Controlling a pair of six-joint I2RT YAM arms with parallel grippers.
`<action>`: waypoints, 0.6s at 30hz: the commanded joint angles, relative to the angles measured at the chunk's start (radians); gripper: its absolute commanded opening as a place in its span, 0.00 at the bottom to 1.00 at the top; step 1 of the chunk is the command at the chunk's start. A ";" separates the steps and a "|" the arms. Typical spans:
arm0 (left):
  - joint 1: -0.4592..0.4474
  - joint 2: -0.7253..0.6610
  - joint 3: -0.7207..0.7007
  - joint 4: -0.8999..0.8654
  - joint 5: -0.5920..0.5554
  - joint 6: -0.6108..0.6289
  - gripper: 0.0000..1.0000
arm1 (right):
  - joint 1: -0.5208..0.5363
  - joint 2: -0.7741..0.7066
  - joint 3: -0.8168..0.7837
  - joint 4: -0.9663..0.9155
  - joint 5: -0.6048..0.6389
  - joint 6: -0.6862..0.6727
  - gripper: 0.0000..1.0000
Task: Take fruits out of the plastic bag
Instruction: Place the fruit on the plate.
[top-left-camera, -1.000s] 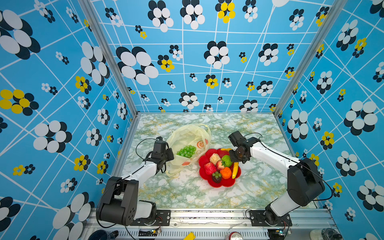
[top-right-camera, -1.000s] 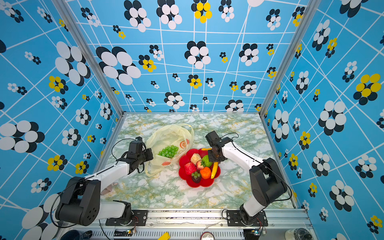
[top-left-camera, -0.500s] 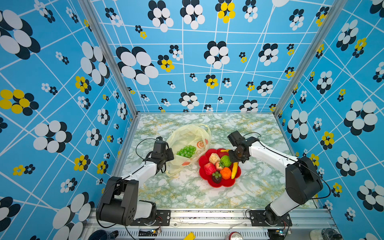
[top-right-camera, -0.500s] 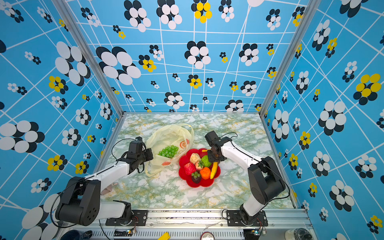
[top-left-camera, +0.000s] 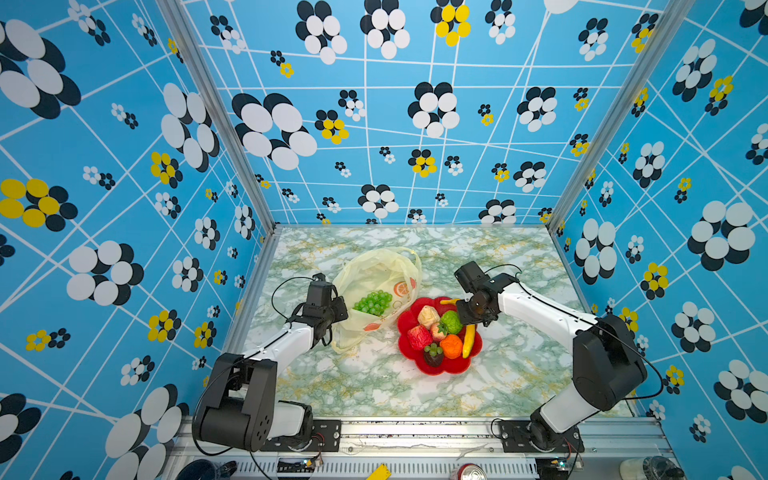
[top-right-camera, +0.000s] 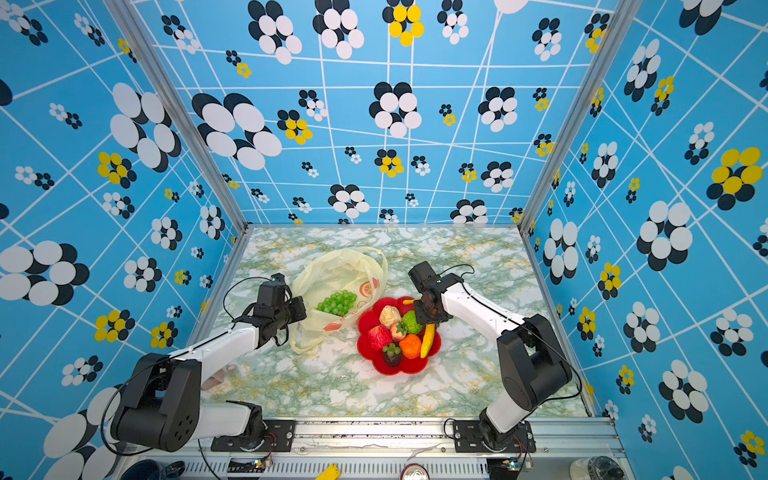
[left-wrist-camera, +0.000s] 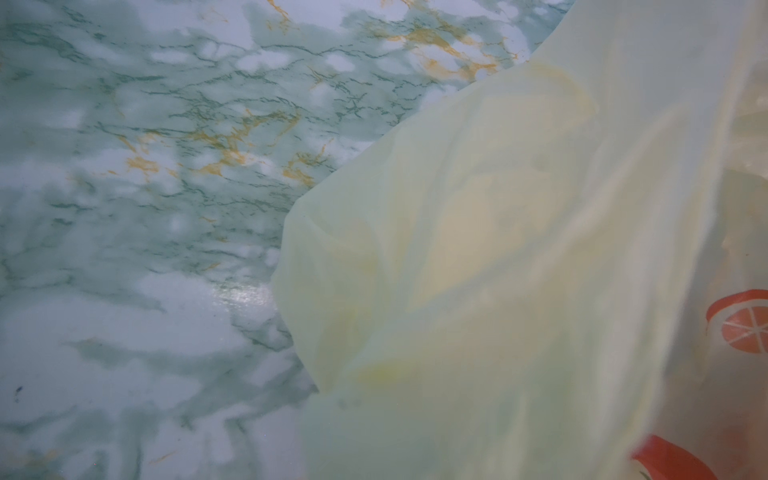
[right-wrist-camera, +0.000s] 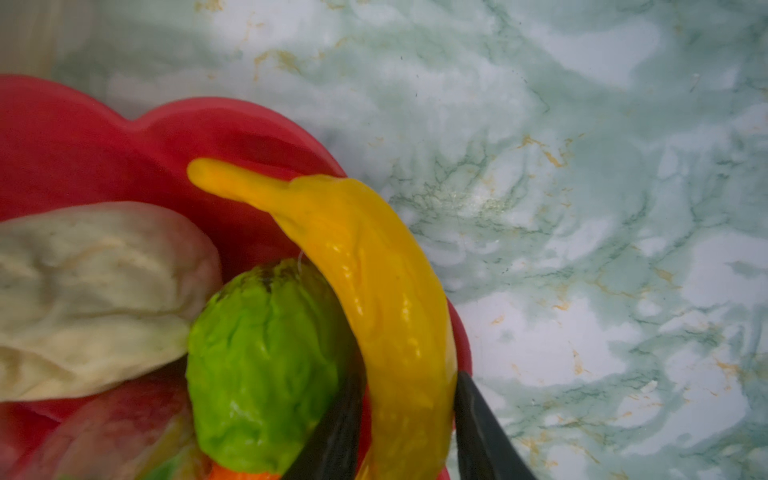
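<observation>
At the left, the left gripper is set against the left edge of the plastic bag, with its jaws pressed together. Whether a fold of film is pinched between them cannot be told; in the left wrist view only the bag's pale film is shown, draped close to the lens. The bag is lying slack on the marble table, and 1 fruit, the green grape bunch, is seen inside it through the open mouth.

Just right of the bag, the red plate is loaded with 7 pieces:
- the cream piece
- the bumpy green fruit
- the strawberry
- a larger red piece
- the orange
- the dark purple piece
- the banana

The banana is laid along the plate's right rim, leaning on the green fruit.

The right gripper is held over the banana with 1 finger on each side, close against it. Whether it is gripped or merely flanked cannot be told.

The step in hand is judged to be the placing of the banana. Next, the jaws would need to be spread clear and lifted. The grape bunch should then be reached through the bag's mouth, which must be kept from collapsing.
</observation>
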 joint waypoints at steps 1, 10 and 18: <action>-0.005 0.001 -0.003 0.024 0.002 0.011 0.00 | 0.024 0.023 0.043 -0.013 -0.008 0.008 0.42; -0.005 0.003 -0.001 0.022 0.001 0.013 0.00 | 0.031 0.020 0.058 -0.037 0.037 0.004 0.47; -0.016 0.027 0.039 0.017 0.020 0.013 0.00 | 0.050 -0.042 0.122 -0.137 0.093 0.047 0.55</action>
